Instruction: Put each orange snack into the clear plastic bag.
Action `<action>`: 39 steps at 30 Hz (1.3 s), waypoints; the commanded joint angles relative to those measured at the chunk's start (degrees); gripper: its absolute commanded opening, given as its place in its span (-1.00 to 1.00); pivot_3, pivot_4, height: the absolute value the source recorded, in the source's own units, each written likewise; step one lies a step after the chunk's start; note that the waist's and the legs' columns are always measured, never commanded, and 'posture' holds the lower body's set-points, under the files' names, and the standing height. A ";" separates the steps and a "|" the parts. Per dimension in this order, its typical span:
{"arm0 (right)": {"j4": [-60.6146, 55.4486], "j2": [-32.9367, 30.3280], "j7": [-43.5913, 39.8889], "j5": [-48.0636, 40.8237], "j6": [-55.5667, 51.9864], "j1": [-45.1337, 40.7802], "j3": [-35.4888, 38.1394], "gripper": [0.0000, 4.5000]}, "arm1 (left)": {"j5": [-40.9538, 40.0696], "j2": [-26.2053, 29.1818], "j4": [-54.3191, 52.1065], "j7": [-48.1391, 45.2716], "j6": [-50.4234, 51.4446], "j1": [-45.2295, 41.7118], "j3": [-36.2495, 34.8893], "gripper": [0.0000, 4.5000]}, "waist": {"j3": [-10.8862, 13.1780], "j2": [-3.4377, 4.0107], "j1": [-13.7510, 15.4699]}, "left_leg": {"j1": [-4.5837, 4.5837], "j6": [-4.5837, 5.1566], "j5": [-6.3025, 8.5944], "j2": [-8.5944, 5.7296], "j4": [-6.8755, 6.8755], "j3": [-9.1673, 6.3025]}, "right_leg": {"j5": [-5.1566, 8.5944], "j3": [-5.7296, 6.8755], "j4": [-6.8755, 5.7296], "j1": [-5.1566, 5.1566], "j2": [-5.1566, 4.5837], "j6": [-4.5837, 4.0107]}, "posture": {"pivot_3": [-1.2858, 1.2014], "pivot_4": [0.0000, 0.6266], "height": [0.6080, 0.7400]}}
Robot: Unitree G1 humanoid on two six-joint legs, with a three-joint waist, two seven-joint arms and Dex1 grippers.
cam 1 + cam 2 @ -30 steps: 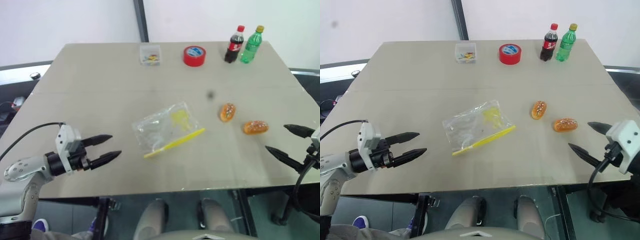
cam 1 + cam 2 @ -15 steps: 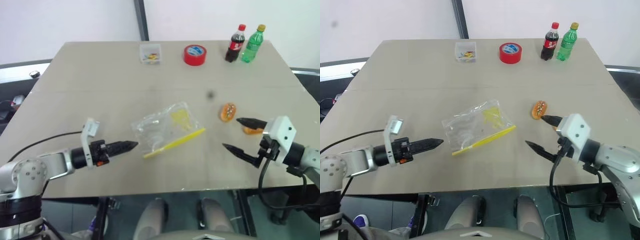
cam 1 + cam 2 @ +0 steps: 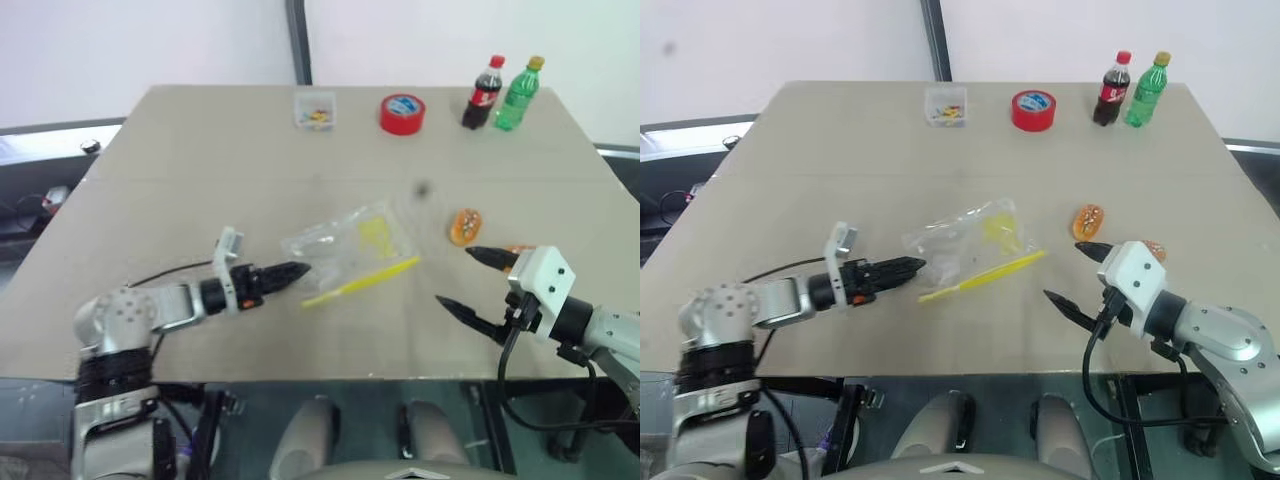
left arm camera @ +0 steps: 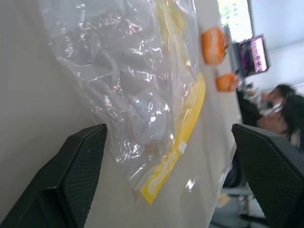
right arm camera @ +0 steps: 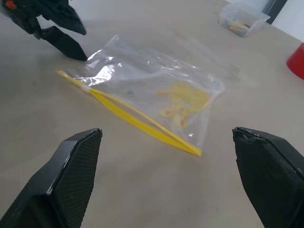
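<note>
- Since the earlier frames, the left tool (image 3: 295, 271) has swung in from the table's near left and rolled over, so its fingers now stack edge-on with the tips at the clear plastic bag (image 3: 350, 245); the right tool (image 3: 468, 281) has come in from the table's right edge toward the middle.
- Left eye view: the bag lies flat near the table's (image 3: 200, 150) centre, its yellow seal strip toward the robot. One orange snack (image 3: 464, 226) sits to the bag's right; the other orange snack (image 3: 520, 250) is partly hidden behind the right tool's upper finger. At the far edge stand a small clear box (image 3: 315, 110), a red tape roll (image 3: 402, 113), a cola bottle (image 3: 481, 92) and a green bottle (image 3: 520, 92).
- Right eye view: the right tool's fingers stand spread wide, holding nothing, just off the seal strip's right end. The left tool's tips are at the bag's left corner; I cannot tell if they touch it.
- Left wrist view: the left tool's two fingers stand far apart, nothing between them; the bag's corner lies next to one finger, with both snacks well beyond it.
- Right wrist view: the bag lies ahead between the spread fingers, and the left tool's tips meet its far corner.
</note>
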State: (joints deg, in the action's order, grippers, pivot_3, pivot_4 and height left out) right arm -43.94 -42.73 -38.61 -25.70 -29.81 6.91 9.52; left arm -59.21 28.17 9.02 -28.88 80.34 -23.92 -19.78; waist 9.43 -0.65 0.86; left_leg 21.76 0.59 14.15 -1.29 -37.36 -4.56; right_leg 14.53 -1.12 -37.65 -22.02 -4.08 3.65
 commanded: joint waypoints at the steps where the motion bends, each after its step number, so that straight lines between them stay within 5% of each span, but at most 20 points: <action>1: -2.12 0.33 0.88 0.48 0.83 -0.01 0.20 1.00 | 3.27 -3.00 7.83 -2.23 -2.01 0.39 2.83 0.98 | -0.13 0.10 0.00 | -0.01 0.00 0.00 -0.02 0.00 0.00 | 0.00 0.00 0.00 0.02 -0.01 -0.01 | 0.03 -0.52 0.94; 4: -2.33 0.40 0.88 0.90 1.08 0.29 -0.01 1.00 | 5.40 -3.63 11.32 -6.57 -5.02 -0.52 5.19 0.98 | -0.21 0.18 0.00 | 0.00 0.00 0.00 -0.09 0.00 -0.03 | -0.09 0.02 0.02 0.03 -0.02 -0.16 | 0.03 -0.52 0.94; 7: -2.65 0.48 1.13 1.50 1.22 0.66 -0.11 1.00 | 7.14 -3.11 12.33 -11.72 -7.78 -1.12 7.93 0.60 | -0.26 0.26 -0.01 | 0.01 -0.01 0.00 -0.11 0.00 -0.07 | -0.09 0.06 0.04 0.04 -0.02 -0.16 | 0.03 -0.52 0.94; 13: -3.62 0.94 1.89 2.40 1.12 1.43 -0.81 1.00 | 12.01 -4.24 18.41 -6.28 -10.11 -3.37 6.12 0.60 | -0.41 0.36 0.08 | 0.05 0.00 0.00 -0.10 0.03 -0.18 | -0.08 0.13 0.14 0.08 -0.07 -0.14 | 0.03 -0.52 0.94; 19: -4.62 2.28 3.03 2.61 0.67 1.62 -1.35 1.00 | 5.34 1.69 7.42 -4.30 0.92 -0.98 -2.12 0.60 | -0.42 0.19 -2.10 | -0.11 -0.01 0.01 0.13 0.09 -0.24 | 0.19 0.19 0.14 0.22 0.03 -0.09 | 0.03 -0.52 0.94; 24: -5.14 3.48 4.30 2.94 0.40 0.80 -3.35 1.00 | 4.88 5.09 3.14 -0.77 6.50 -1.90 -5.41 0.97 | -0.30 0.07 -2.47 | 0.07 -0.03 0.01 0.13 0.25 -0.23 | 0.06 0.15 0.05 -0.14 0.07 0.06 | 0.03 -0.52 0.94; 30: -5.06 5.00 6.24 4.03 0.16 -0.49 -6.57 1.00 | 9.37 9.66 -0.34 -2.11 2.65 0.54 0.80 0.97 | -0.21 -0.06 -2.11 | 0.14 -0.05 0.02 0.03 0.27 -0.22 | 0.00 0.13 0.16 -0.15 0.01 -0.03 | 0.03 -0.52 0.94; 39: -4.93 6.52 8.35 6.27 0.15 -1.04 -9.13 1.00 | 15.05 3.99 0.51 -0.04 -5.15 -3.90 8.21 0.97 | -0.25 0.05 -0.41 | 0.03 -0.17 -0.05 0.03 0.47 -0.25 | 0.18 0.16 0.28 -0.13 -0.05 -0.14 | 0.03 -0.52 0.94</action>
State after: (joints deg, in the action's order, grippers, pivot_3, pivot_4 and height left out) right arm -47.00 -36.47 -30.88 -19.90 -29.94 6.16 0.28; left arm -48.51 32.80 7.37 -32.00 76.50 -28.53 -13.64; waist 9.18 -0.60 0.46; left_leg 21.80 0.41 14.09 -1.26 -36.90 -4.80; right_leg 14.71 -0.97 -37.38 -22.13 -4.13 3.51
